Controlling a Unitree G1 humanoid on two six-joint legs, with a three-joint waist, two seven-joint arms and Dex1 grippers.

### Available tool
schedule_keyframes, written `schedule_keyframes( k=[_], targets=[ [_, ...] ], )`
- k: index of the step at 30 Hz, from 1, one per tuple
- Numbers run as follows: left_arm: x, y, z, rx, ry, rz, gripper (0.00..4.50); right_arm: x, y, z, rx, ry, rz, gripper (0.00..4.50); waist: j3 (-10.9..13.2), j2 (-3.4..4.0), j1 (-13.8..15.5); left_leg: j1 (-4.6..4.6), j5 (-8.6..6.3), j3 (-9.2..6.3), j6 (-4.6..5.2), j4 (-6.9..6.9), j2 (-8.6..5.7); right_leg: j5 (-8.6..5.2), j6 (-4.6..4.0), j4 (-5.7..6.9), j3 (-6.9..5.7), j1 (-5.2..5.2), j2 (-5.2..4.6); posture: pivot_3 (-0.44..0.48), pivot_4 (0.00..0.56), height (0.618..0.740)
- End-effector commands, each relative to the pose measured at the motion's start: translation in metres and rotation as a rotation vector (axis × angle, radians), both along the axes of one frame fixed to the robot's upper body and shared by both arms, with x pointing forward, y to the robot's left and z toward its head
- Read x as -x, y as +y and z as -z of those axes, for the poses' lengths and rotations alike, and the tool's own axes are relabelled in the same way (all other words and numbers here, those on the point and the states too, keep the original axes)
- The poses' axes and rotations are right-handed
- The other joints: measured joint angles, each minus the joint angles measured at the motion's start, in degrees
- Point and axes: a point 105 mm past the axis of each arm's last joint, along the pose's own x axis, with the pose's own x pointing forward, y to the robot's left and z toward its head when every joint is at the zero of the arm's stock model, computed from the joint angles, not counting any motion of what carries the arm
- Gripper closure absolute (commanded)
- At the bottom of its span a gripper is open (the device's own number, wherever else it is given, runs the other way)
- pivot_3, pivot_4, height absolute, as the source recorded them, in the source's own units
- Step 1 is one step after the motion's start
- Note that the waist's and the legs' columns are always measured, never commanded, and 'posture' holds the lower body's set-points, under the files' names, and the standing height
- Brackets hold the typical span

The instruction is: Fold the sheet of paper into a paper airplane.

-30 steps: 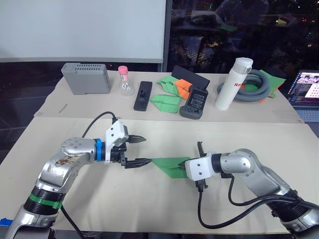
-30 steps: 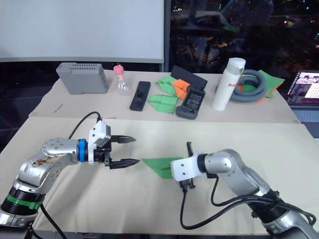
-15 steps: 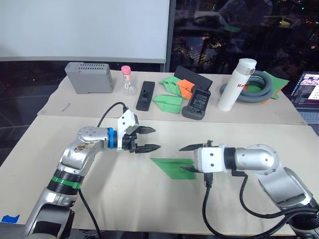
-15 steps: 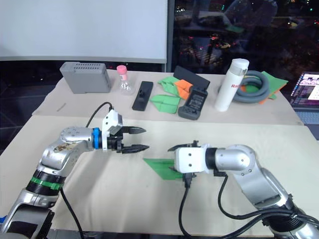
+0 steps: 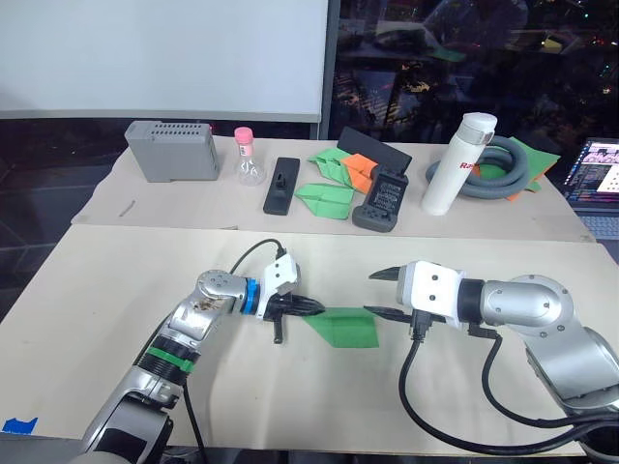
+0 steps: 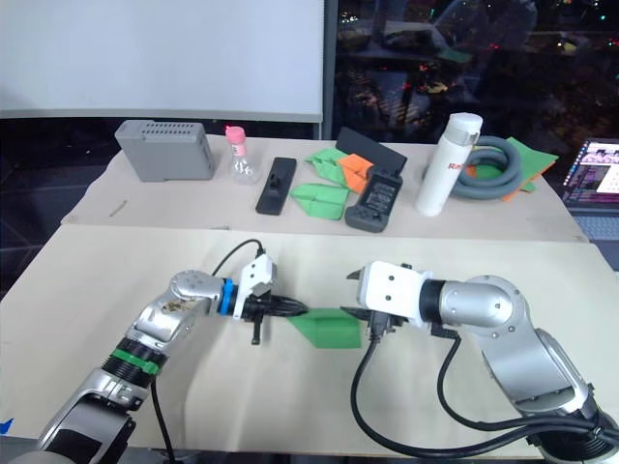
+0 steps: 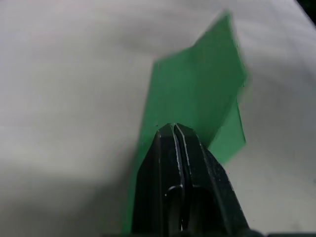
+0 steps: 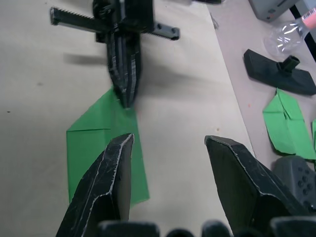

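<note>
At centre frame we see the folded sheet of paper (image 5: 340, 327) lying flat on the worktop (image 5: 116, 290). Our left claw (image 5: 311, 307) is closed, its tips pressing the sheet's left corner. Our right claw (image 5: 384, 293) hovers partly open just right of the sheet. Farther back, upper centre, lie green paper wedges (image 5: 324, 196).

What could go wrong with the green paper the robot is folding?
The left pincer is shut and pressed on just the pointed corner of the folded bright green paper. If that arm drags sideways, the thin corner might tear or crumple.

The right pincer hangs open beside the paper, not holding it. With only one corner pinned on the smooth beige table cover, the paper might slide or swivel, and the next crease might come out crooked.
</note>
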Motion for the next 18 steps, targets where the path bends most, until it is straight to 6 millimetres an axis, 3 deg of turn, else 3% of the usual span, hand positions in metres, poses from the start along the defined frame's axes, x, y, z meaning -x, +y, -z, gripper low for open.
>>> schedule_keyframes(
  k=[1,7,18],
  targets=[
    [0.002,0.003,0.010,-0.050,-0.033,0.015,4.48,0.005,0.003,0.000,0.027,-0.035,-0.024,1.89,0.0,0.00,0.0,0.00,0.00,0.00,0.00,0.00,0.00,0.00,0.00,0.00,0.00,0.01,0.00,0.000,0.150,0.740],
    [-0.005,0.005,0.013,-0.081,-0.063,-0.001,4.48,0.017,0.003,0.018,0.040,0.008,-0.149,1.89,0.0,-0.01,0.2,0.00,-0.04,0.00,0.07,0.07,-0.02,0.01,0.02,-0.04,-0.01,0.07,-0.02,0.000,0.150,0.740],
    [-0.003,0.008,0.017,-0.093,-0.075,0.006,4.48,-0.001,-0.011,0.059,0.142,-0.010,-0.186,1.89,0.0,-0.01,0.1,0.09,-0.04,0.05,0.08,0.16,-0.01,0.06,0.10,0.00,0.02,0.15,0.01,0.000,0.150,0.740]
  ],
)
